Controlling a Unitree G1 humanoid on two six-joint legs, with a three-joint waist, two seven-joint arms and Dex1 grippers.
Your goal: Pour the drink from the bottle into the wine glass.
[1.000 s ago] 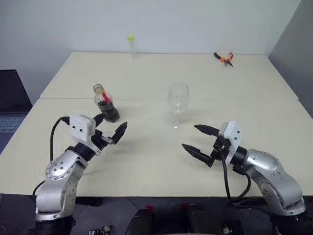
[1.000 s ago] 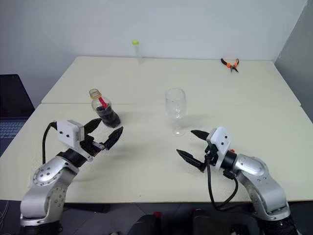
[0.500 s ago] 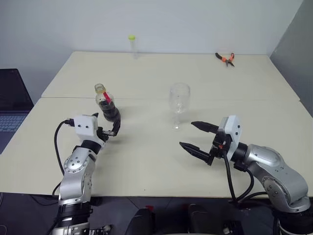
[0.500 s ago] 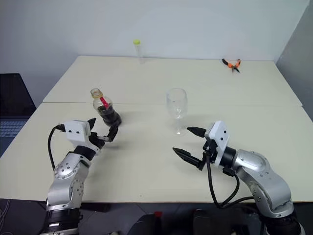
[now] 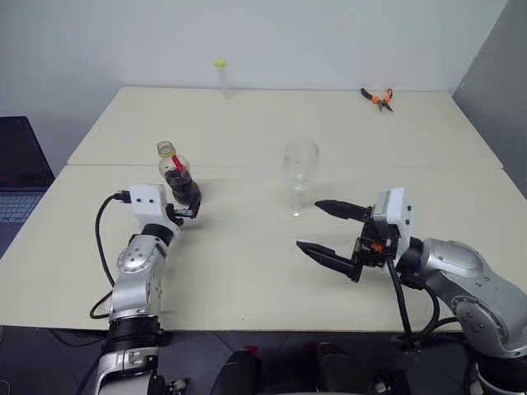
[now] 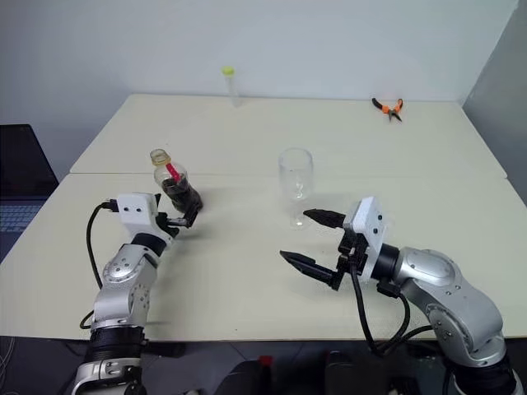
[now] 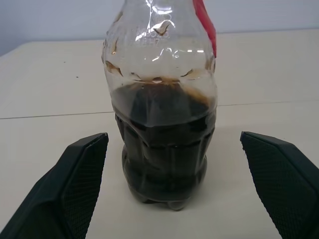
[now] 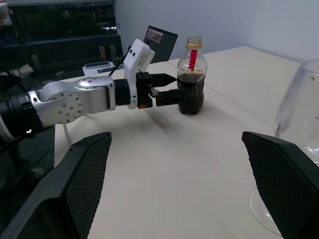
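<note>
Grippers come first, low in the frame: my right gripper (image 5: 331, 230) hangs at lower right with its two black fingers spread wide and nothing between them, pointing toward frame centre just short of the wine glass (image 5: 300, 177), which I judge puts it where it could steady the stem once pouring starts. My left gripper (image 5: 184, 208) sits at centre left, likewise released, its fingers reaching up around the base of the bottle (image 5: 179, 182); the left wrist view shows the bottle (image 7: 162, 114) centred between both pads with clear gaps on each side, so nothing is clenched yet. The drink (image 7: 163, 144) fills roughly the lower half, dark and still, and the bottle stands upright on the table (image 5: 247, 263), which suits a squeeze low on the bulbous body. Farther back, in the upper part of the frame, a thin tube (image 5: 221, 76) with a yellow-green cap and orange-handled pliers (image 5: 378, 98) lie well apart from the work.
</note>
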